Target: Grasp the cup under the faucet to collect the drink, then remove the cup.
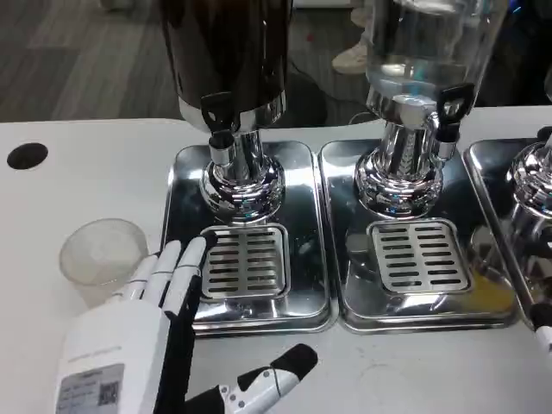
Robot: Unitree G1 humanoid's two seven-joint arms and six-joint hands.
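Observation:
A clear plastic cup (102, 257) stands upright on the white table, left of the left drip tray (304, 285). The dark drink dispenser (226, 52) has its black faucet (219, 116) above the tray's slotted grate (245, 261). My left hand (138, 336) lies just right of the cup, fingers stretched forward and apart, fingertips (191, 254) at the grate's left edge, thumb (278, 375) out to the right. It holds nothing. A sliver of my right hand (542, 328) shows at the right edge; its fingers are out of sight.
A clear dispenser (427, 52) with a black tap (450, 103) stands over a second drip tray (418, 310). A third tray (517, 224) sits at the far right. A black hole (27, 155) marks the table's far left.

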